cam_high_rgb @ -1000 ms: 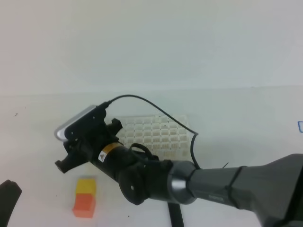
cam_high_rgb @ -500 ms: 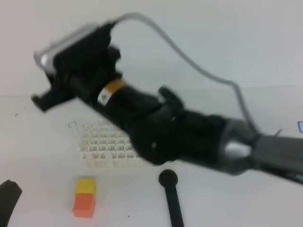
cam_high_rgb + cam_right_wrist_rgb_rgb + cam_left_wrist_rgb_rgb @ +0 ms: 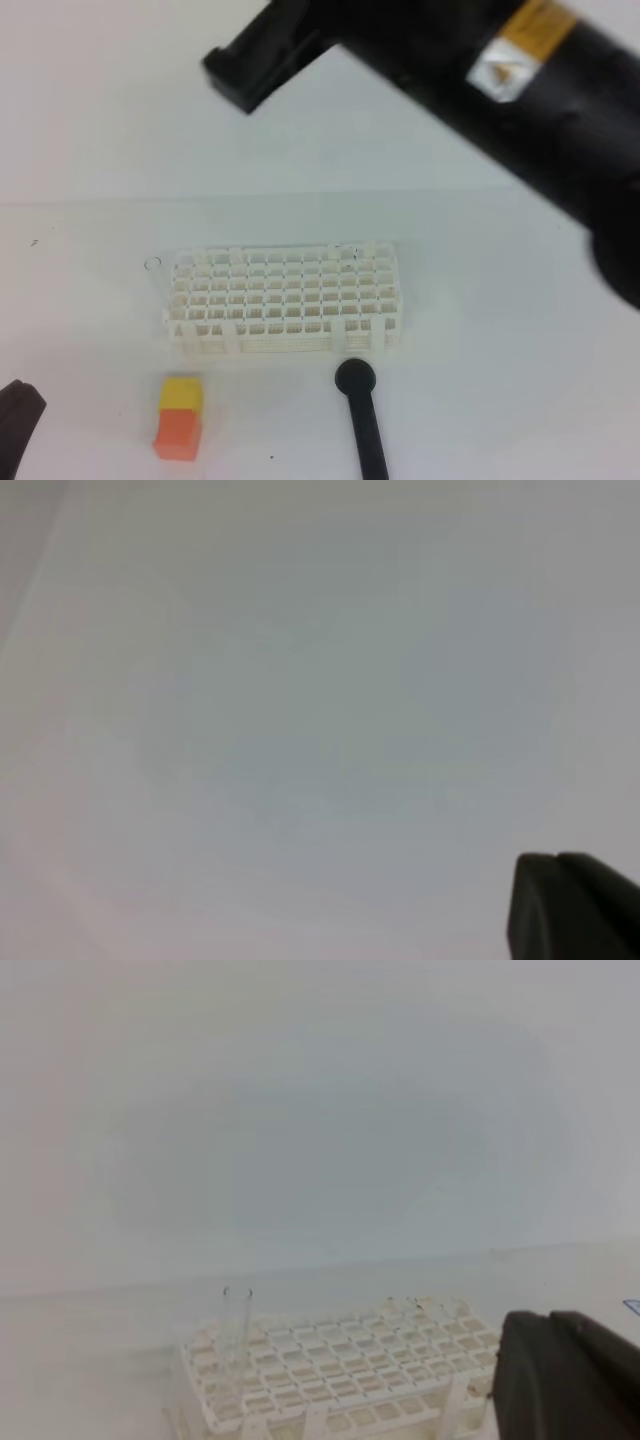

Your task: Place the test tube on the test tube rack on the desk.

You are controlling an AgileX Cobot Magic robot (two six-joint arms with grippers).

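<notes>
The white test tube rack [image 3: 285, 300] stands in the middle of the desk [image 3: 500, 300]. The clear test tube [image 3: 237, 1322] stands upright in a hole at the rack's near left corner. In the exterior view only its faint rim [image 3: 152, 264] shows. My right gripper [image 3: 238, 76] hangs high above the rack, close to the camera, shut and empty. In the right wrist view its fingertips [image 3: 568, 905] show against the blank wall. My left gripper [image 3: 18, 405] rests shut at the desk's near left edge, and its dark fingers [image 3: 565, 1375] fill the left wrist view's lower right corner.
A black rod with a round knob [image 3: 355, 382] lies in front of the rack, running toward the near edge. A small yellow-and-orange block [image 3: 180, 416] sits in front of the rack's left end. The wall rises behind the desk.
My right arm has lifted up and to the right, away from the rack's left end, and its jaws have shut empty. The test tube stays standing in the rack. The left gripper is still.
</notes>
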